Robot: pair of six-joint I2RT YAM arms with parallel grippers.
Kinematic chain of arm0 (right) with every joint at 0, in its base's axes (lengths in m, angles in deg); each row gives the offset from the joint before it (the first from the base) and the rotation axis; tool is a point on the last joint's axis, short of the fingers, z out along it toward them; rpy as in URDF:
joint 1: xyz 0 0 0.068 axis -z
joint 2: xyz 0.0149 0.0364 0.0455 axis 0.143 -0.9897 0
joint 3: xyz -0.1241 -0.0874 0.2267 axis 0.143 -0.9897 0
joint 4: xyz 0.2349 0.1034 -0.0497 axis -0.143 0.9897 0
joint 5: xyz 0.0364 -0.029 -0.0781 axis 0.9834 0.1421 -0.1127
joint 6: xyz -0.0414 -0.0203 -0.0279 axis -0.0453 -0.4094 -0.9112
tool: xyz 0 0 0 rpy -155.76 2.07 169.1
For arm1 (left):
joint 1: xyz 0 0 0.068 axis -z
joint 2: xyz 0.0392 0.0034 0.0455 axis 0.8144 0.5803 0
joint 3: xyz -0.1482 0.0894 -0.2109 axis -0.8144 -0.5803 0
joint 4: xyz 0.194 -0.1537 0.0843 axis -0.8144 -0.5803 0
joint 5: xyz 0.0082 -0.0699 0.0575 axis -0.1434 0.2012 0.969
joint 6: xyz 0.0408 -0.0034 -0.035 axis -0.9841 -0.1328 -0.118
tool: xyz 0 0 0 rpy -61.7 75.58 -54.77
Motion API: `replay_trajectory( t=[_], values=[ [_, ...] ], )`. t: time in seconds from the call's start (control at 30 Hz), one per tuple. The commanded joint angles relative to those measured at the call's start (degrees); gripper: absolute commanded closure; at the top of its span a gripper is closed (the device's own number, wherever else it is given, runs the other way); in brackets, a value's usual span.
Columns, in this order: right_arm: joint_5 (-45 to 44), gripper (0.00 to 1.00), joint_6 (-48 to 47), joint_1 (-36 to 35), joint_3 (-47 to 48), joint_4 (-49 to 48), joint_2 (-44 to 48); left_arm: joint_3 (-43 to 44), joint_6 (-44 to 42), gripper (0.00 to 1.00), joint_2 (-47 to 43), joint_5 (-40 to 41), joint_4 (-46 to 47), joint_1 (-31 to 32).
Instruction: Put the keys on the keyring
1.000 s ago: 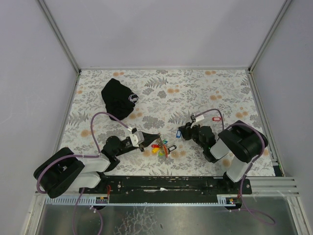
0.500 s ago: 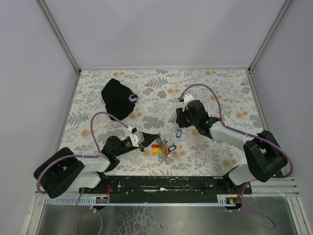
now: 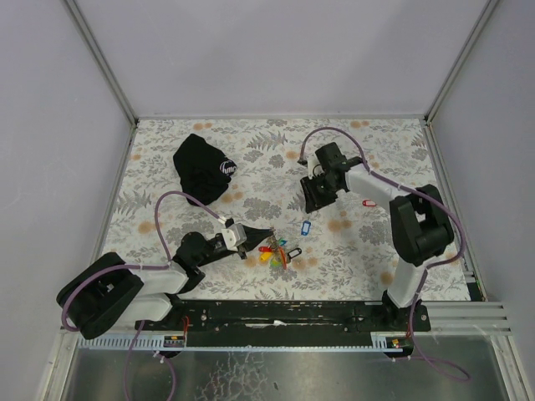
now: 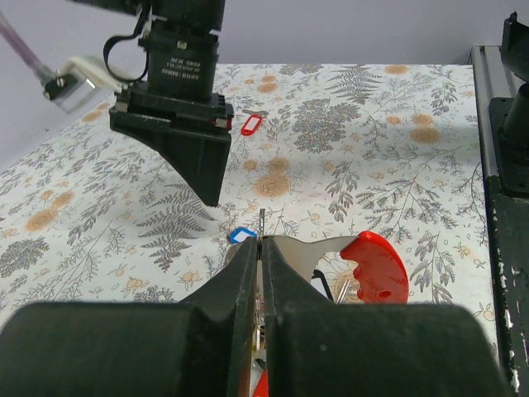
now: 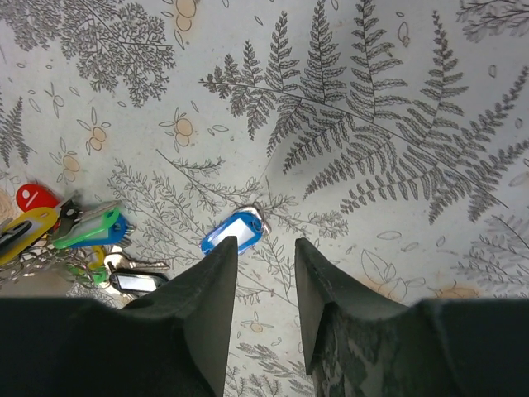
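A black pouch (image 3: pixel 203 167) lies at the back left of the fern-print table (image 3: pixel 276 142). The left gripper (image 4: pixel 260 248) is pinched tight on the key bunch (image 3: pixel 277 250). To its right, a blue-tagged key (image 5: pixel 232 233) lies loose beside the right gripper (image 5: pixel 264 248), whose fingers are parted and empty. A red-tagged key (image 3: pixel 369 202) lies farther right. A second ago that arm sat folded near its base.

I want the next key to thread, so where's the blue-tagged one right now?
In the top view, the blue-tagged key lies loose on the table, between the key bunch to its left and the right pincer just behind it.
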Motion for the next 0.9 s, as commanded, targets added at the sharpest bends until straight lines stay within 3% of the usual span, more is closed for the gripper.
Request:
replay_trajectory(
  t=[0.0,0.37,0.87],
  values=[
    [6.7,0.6,-4.0,0.6,7.2,9.7,-4.8,1.3,-0.4,1.0,-0.8,0.7,0.7,0.3],
    [8.6,0.63,-7.7,1.4,14.8,15.8,-14.7,1.7,-0.8,1.0,-0.8,0.4,-0.6,0.3],
    [11.7,0.71,-10.1,1.4,16.5,18.6,-17.9,2.0,-0.8,1.0,-0.5,0.2,-1.0,0.3]
  ],
)
